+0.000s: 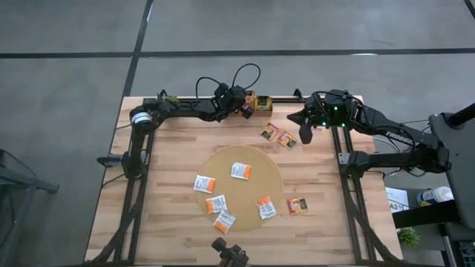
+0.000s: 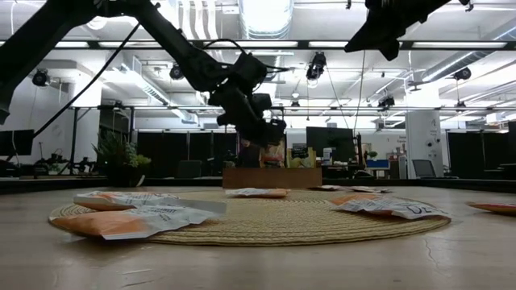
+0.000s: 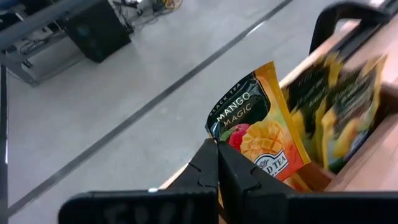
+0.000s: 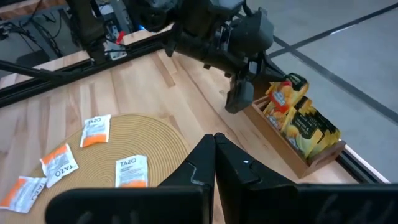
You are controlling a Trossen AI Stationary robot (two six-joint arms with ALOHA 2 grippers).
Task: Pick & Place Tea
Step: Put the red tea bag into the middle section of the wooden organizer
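My left gripper [image 3: 217,149] is at the table's far edge, shut on an orange and dark "Mango Magic" tea sachet [image 3: 261,124], right at the near end of the small wooden tray [image 1: 261,102]. Several dark green and yellow sachets [image 3: 339,106] stand upright in that tray. More tea sachets lie flat on the round tan mat [image 1: 241,193], such as one white and orange [image 1: 240,170]; two others [image 1: 278,136] lie on the bare wood beyond the mat. My right gripper [image 1: 304,133] hangs shut and empty above the far right of the table. My left gripper pinches the sachet between its two fingers at a lower corner [image 3: 231,142]. The fingers slant down toward the table's far edge. The sachet stands up past the fingertips, tilted, at the tray's end [image 4: 283,96]. Whether its lower edge touches the tray I cannot tell.
One orange sachet [image 1: 297,205] lies on the wood to the right of the mat, near the front. The arm frames run along both table sides. A camera mount [image 1: 228,251] sits at the near edge.
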